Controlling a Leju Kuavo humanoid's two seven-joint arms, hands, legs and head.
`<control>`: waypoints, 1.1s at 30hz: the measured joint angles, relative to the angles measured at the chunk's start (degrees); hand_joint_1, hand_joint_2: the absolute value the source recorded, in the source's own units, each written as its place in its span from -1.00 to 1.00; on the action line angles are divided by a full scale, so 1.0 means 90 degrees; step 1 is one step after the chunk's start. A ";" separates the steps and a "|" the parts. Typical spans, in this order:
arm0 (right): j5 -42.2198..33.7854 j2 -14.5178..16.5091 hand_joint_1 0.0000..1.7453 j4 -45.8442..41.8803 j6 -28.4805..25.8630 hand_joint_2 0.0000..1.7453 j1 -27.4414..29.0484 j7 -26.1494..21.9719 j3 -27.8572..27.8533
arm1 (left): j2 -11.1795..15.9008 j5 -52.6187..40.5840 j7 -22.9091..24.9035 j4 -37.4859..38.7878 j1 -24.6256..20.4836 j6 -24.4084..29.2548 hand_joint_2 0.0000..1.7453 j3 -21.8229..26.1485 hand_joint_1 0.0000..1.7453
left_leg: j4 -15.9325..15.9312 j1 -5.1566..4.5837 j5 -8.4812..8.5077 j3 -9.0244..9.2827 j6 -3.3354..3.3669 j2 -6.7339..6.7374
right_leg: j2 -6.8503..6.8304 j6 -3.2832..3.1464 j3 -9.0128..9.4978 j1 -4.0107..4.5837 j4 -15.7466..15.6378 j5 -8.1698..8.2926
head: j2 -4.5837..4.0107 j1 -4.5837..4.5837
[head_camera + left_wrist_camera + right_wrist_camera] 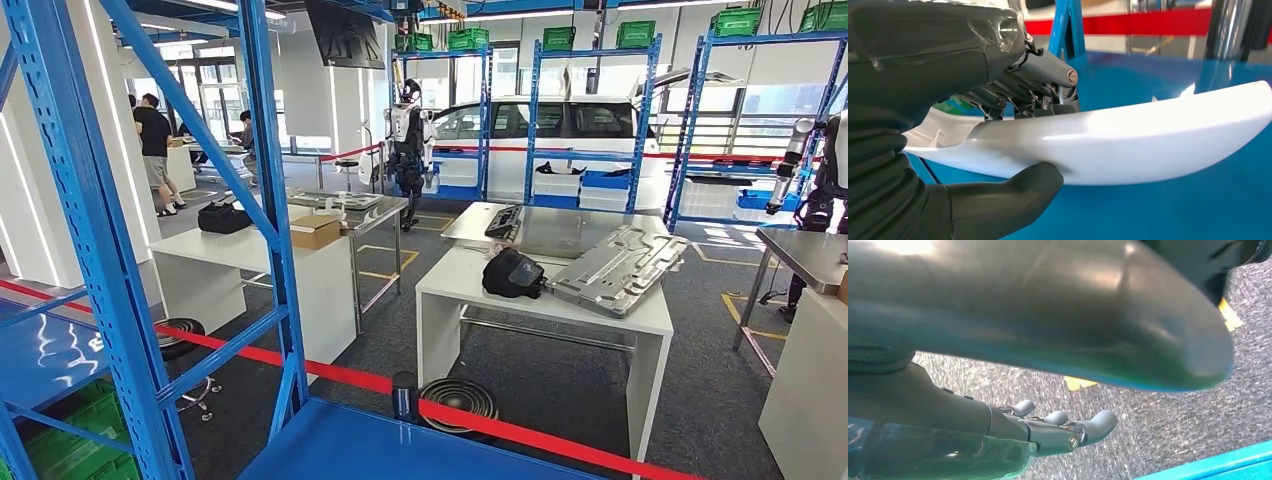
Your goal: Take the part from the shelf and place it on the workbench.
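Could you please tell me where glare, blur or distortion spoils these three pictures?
Head view: sharp, but the blue shelf uprights bow with wide-angle distortion, and the windows behind the car are bright. Left wrist view: the white part held by the left hand carries a blown-out highlight, with soft focus nearby. Right wrist view: the right hand is in focus; the large dark shape above is blurred.

The head view looks forward and down from high on the robot, past the blue shelf frame (262,190) towards a white worktop (450,285) well off; the left wrist view sits close behind the left hand (1013,100), just over the blue shelf board (1158,205); the right wrist view sits behind the right hand (1058,427), facing grey carpet (1168,425); the red barrier tape (350,378) shows in both head and left wrist views.
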 joint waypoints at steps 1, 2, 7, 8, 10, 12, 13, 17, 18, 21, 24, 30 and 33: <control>-0.0013 -0.0007 -1.00 -0.0001 0.0000 -1.00 -0.0010 0.0002 0.0012 | 0.0009 -0.0014 0.0006 -0.0053 0.0007 0.0030 1.00 0.0009 0.50 | 0.0063 -0.0004 -0.0029 -0.0033 -0.0042 -0.0010 | 0.0004 -0.0022 0.0164 -0.0002 -0.0317 0.0094 | 0.0000 -0.0001; -0.0030 -0.0011 -1.00 -0.0002 0.0000 -1.00 -0.0018 0.0004 0.0026 | 0.0017 -0.0024 0.0002 -0.0118 0.0023 0.0058 1.00 0.0021 0.50 | 0.0111 -0.0010 -0.0049 -0.0064 -0.0079 -0.0018 | 0.0011 -0.0075 0.0234 0.0008 -0.0461 0.0126 | 0.0000 -0.0003; -0.0154 -0.0007 -1.00 -0.0008 -0.0012 -1.00 -0.0029 0.0009 0.0111 | 0.0024 0.0148 -0.0289 -0.0751 0.0311 0.0247 1.00 0.0200 0.50 | 0.0467 0.0033 -0.0279 -0.0266 -0.0211 -0.0024 | 0.0033 -0.0301 0.0222 -0.0006 -0.0481 0.0164 | 0.0000 -0.0028; -0.0179 -0.0007 -1.00 -0.0009 -0.0016 -1.00 -0.0028 0.0002 0.0128 | 0.0020 0.0254 -0.0381 -0.0952 0.0391 0.0257 1.00 0.0252 0.50 | 0.0794 0.0049 -0.0463 -0.0419 -0.0246 -0.0023 | 0.0034 -0.0321 0.0220 -0.0006 -0.0482 0.0167 | 0.0000 -0.0034; -0.0236 -0.0011 -1.00 -0.0009 -0.0029 -1.00 -0.0017 -0.0008 0.0159 | 0.0008 0.0514 -0.0577 -0.1420 0.0606 0.0261 1.00 0.0359 0.50 | 0.1653 0.0077 -0.0839 -0.0813 -0.0292 -0.0021 | 0.0040 -0.0346 0.0212 0.0004 -0.0481 0.0168 | -0.0001 -0.0041; -0.0298 -0.0012 -1.00 -0.0009 -0.0060 -1.00 0.0014 -0.0007 0.0186 | -0.0015 0.0865 -0.0790 -0.1983 0.0879 0.0265 1.00 0.0480 0.50 | 0.1999 0.0088 -0.0870 -0.0995 -0.0288 -0.0021 | 0.0056 -0.0350 0.0213 0.0017 -0.0481 0.0165 | -0.0001 -0.0042; -0.0329 -0.0012 -1.00 -0.0009 -0.0082 -1.00 0.0030 -0.0008 0.0196 | -0.0035 0.1085 -0.0898 -0.2302 0.1011 0.0256 1.00 0.0545 0.50 | 0.1796 0.0087 -0.0714 -0.0909 -0.0264 -0.0022 | 0.0066 -0.0351 0.0216 0.0027 -0.0481 0.0164 | -0.0001 -0.0044; -0.0448 0.0017 -1.00 -0.0009 -0.0169 -1.00 0.0060 -0.0021 0.0222 | -0.0174 0.2490 -0.1418 -0.3613 0.1374 -0.0036 1.00 0.0805 0.50 | 0.0286 0.0005 -0.0138 -0.0178 -0.0082 -0.0009 | 0.0081 -0.0321 0.0213 0.0058 -0.0491 0.0166 | 0.0001 -0.0044; -0.0468 0.0024 -1.00 -0.0009 -0.0185 -1.00 0.0069 -0.0024 0.0233 | -0.0220 0.2949 -0.1562 -0.3897 0.1467 -0.0183 1.00 0.0856 0.50 | 0.0199 -0.0020 -0.0151 -0.0140 -0.0064 0.0000 | 0.0079 -0.0293 0.0208 0.0054 -0.0499 0.0169 | 0.0000 -0.0043; -0.0521 0.0032 -1.00 -0.0009 -0.0215 -1.00 0.0109 -0.0034 0.0277 | -0.0362 0.4676 -0.1981 -0.4847 0.1860 -0.0873 1.00 0.0979 0.50 | 0.0054 -0.0017 -0.0081 -0.0054 -0.0002 0.0020 | 0.0064 -0.0208 0.0200 0.0054 -0.0498 0.0147 | 0.0000 -0.0045; -0.0563 0.0028 -1.00 -0.0009 -0.0262 -1.00 0.0140 -0.0048 0.0318 | -0.0482 0.6263 -0.2421 -0.5710 0.2224 -0.1653 1.00 0.0986 0.50 | -0.0079 -0.0005 0.0009 0.0016 0.0074 0.0026 | 0.0040 -0.0235 -0.0187 0.0064 0.0320 -0.0275 | 0.0001 -0.0023; -0.0605 0.0018 -1.00 -0.0024 -0.0380 -1.00 0.0206 -0.0037 0.0373 | -0.0486 0.8248 -0.2821 -0.7224 0.2885 -0.3013 1.00 0.0636 0.50 | 0.0003 -0.0007 -0.0025 -0.0010 0.0039 -0.0014 | 0.0012 -0.0023 -0.0113 0.0008 0.0251 -0.0182 | 0.0002 -0.0001; -0.0637 0.0023 -1.00 -0.0054 -0.0447 -1.00 0.0221 0.0007 0.0393 | -0.0465 0.8932 -0.2641 -0.7797 0.3008 -0.3443 1.00 0.0318 0.50 | 0.0150 -0.0037 -0.0082 -0.0073 -0.0056 -0.0035 | 0.0011 -0.0097 0.0279 0.0018 -0.0496 0.0066 | 0.0001 -0.0002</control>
